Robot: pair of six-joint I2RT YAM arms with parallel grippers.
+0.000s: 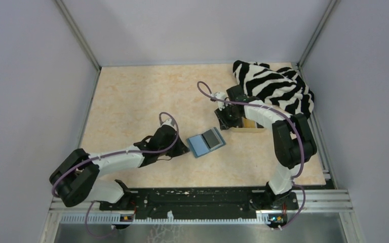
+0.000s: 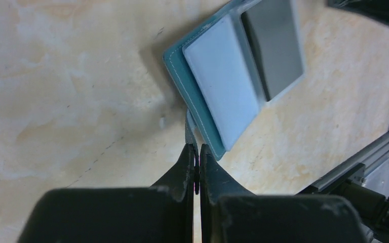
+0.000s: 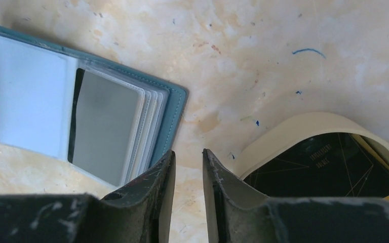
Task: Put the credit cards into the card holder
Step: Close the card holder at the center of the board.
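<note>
The teal card holder lies open like a booklet on the table between the two arms. A dark credit card sits in one clear sleeve; the other sleeve looks blank. My left gripper is shut on the holder's thin teal closing tab at its near-left edge. My right gripper is open with nothing between its fingers and hovers over bare table between the holder's right edge and the tan tray. A black credit card lies in that tray.
A zebra-striped cloth is heaped at the back right corner, just behind the right arm. The tan tray stands partly under the right wrist. Aluminium frame rails border the table's right and near edges.
</note>
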